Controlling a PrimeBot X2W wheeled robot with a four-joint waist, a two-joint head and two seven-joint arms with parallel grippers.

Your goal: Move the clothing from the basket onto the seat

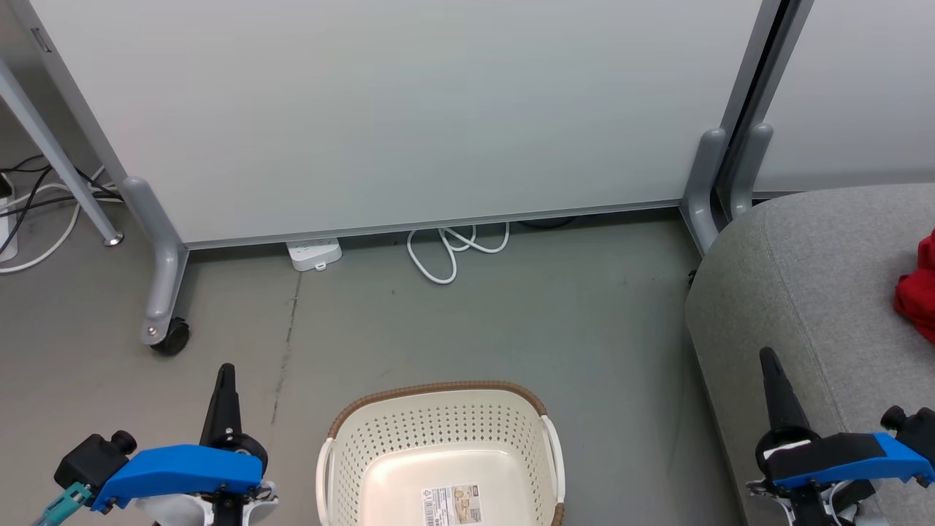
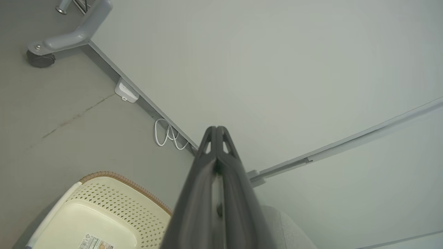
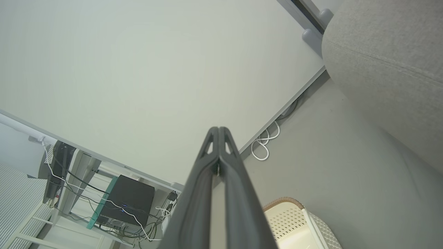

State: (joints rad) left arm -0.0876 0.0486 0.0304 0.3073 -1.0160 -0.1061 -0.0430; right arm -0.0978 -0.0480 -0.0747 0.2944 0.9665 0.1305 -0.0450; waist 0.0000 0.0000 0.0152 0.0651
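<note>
The cream-white basket (image 1: 438,453) with a brown rim stands on the floor at the bottom centre of the head view, holding nothing but the label on its base. It also shows as the basket (image 2: 104,214) and the basket (image 3: 297,224) in the wrist views. Red clothing (image 1: 919,288) lies on the grey seat (image 1: 803,277) at the right edge, partly cut off. My left gripper (image 1: 226,372) is shut and empty, left of the basket. My right gripper (image 1: 767,358) is shut and empty, over the seat's front edge. In the wrist views, the left gripper (image 2: 216,129) and the right gripper (image 3: 218,129) have their fingertips pressed together.
A white partition panel (image 1: 409,109) on grey wheeled feet (image 1: 164,321) stands behind the basket. A white power strip (image 1: 314,253) and coiled cable (image 1: 449,252) lie at its base. More cables (image 1: 44,204) lie at the far left. Grey floor (image 1: 511,314) lies between the basket and the panel.
</note>
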